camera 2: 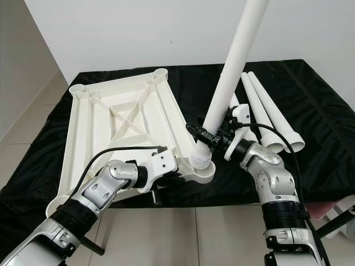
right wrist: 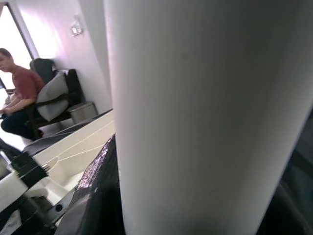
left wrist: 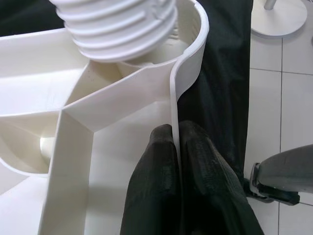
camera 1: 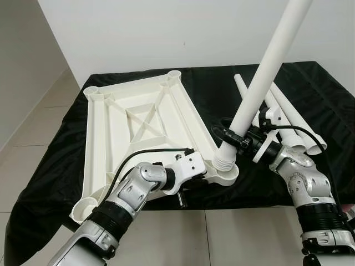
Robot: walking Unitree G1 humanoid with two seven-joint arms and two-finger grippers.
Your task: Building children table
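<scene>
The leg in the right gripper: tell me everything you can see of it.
The leg is a long white tube, plastic by its look, smooth along the shaft and widening to a ribbed threaded end. It stands tilted, its top leaning away to the robot's right and running out of the frame. The right gripper clamps it low on the shaft. The threaded end sits at the corner socket of the upturned white tabletop, whose rim the left gripper pinches beside that socket.
</scene>
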